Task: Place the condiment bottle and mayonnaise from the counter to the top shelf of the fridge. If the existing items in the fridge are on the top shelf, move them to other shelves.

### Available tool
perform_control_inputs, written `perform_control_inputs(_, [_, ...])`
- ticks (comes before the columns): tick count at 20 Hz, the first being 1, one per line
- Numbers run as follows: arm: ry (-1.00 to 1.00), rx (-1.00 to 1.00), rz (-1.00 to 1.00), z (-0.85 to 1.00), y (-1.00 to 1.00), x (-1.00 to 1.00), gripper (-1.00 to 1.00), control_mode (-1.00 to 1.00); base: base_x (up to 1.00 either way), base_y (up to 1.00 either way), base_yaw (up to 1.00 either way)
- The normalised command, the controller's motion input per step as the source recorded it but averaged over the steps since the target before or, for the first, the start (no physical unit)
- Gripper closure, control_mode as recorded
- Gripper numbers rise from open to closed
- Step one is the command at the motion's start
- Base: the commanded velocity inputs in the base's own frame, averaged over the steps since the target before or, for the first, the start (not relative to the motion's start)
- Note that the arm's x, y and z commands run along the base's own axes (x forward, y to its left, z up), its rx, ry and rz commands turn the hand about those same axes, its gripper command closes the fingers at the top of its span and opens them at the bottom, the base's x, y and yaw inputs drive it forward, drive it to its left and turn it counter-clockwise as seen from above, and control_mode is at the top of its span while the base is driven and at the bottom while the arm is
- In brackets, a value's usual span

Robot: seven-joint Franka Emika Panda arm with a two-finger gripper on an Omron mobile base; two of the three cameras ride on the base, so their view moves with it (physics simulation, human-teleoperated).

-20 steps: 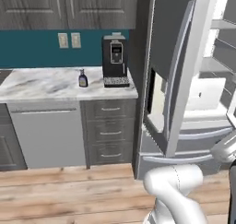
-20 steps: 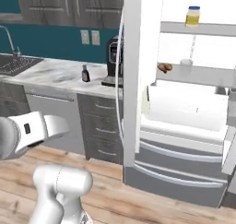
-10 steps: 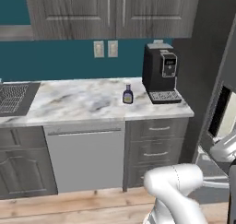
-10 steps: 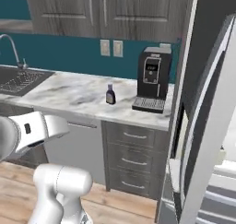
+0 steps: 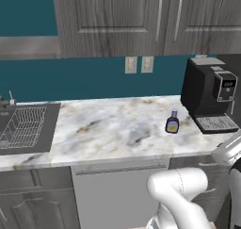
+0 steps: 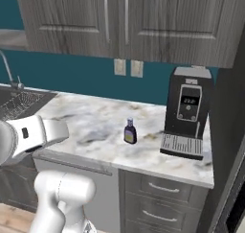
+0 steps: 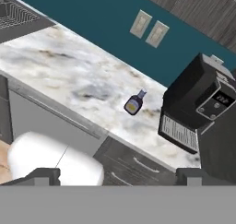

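- The gripper (image 7: pixel 118 176) hangs well back from the counter (image 7: pixel 69 75), its jaws spread wide with nothing between them; only the two dark fingertips (image 7: pixel 44 175) show at the bottom of the hand view.
- Risk, as I judge it: the condiment bottle (image 7: pixel 135 103) is small and narrow-necked, so a wide-open approach that comes in off-centre could knock it over with one finger before the other touches.
- The bottle stands near the coffee machine (image 5: pixel 209 94), just beside its drip tray (image 6: pixel 181 145). A reach from that side may clip the machine.
- The bottle stands upright on the marbled top (image 5: pixel 108 126), clear of the front edge, right of the sink (image 5: pixel 26 126).
- It is dark navy-purple with a blue cap and an orange-yellow label (image 6: pixel 129 131).
- Wall outlets (image 5: pixel 139 64) sit on the teal backsplash behind it, under grey cabinets (image 6: pixel 119 18).
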Motion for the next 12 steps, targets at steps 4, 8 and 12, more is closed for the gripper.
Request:
perform_control_inputs(4, [0.00, 0.00, 0.00, 0.00, 0.00, 0.00, -1.00, 1.00, 0.91, 0.00, 0.04])
perform_control_inputs(8, [0.00, 0.00, 0.00, 0.00, 0.00, 0.00, -1.00, 1.00, 0.47, 0.00, 0.01])
perform_control_inputs(12, [0.08, 0.00, -0.01, -0.25, -0.16, 0.26, -1.00, -1.00, 0.00, 0.00, 0.00])
